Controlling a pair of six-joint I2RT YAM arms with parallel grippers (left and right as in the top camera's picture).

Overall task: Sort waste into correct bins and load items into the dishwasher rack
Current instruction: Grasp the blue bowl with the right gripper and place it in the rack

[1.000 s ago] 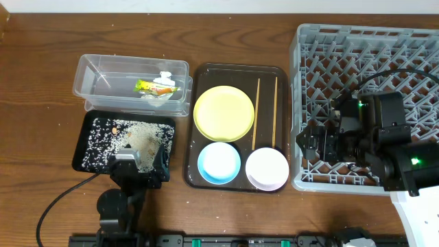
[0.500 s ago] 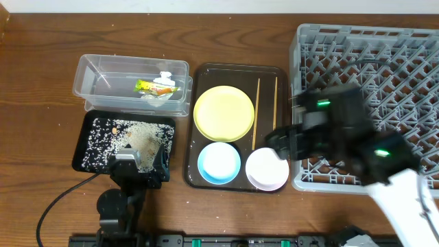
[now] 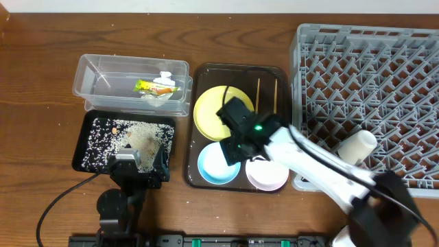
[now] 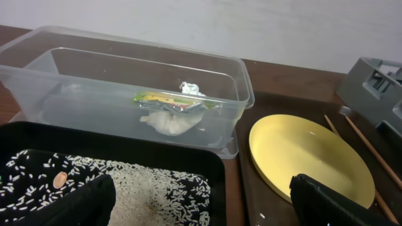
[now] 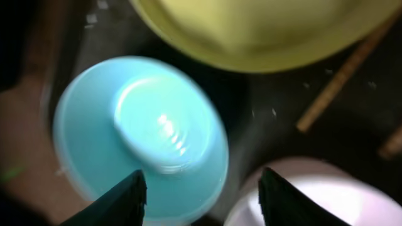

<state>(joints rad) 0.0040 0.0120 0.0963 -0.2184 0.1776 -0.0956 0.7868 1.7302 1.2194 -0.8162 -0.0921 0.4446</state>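
right wrist view is showing the right gripper (image 5: pixel 201 182) hovering spread and empty over the light blue bowl (image 5: pixel 135 125), which is sitting in the brown tray (image 3: pixel 206 75). loading is already under way: next, lowering onto the rim, pinching, carrying to the dishwasher rack (image 3: pixel 384 75). left gripper (image 4: pixel 201 188) is hanging spread over the black tray (image 4: pixel 125 154).

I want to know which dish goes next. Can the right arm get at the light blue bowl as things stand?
Probably yes. The right gripper hangs open over the light blue bowl; the bowl is empty and uncovered, though the yellow plate sits close beside it.
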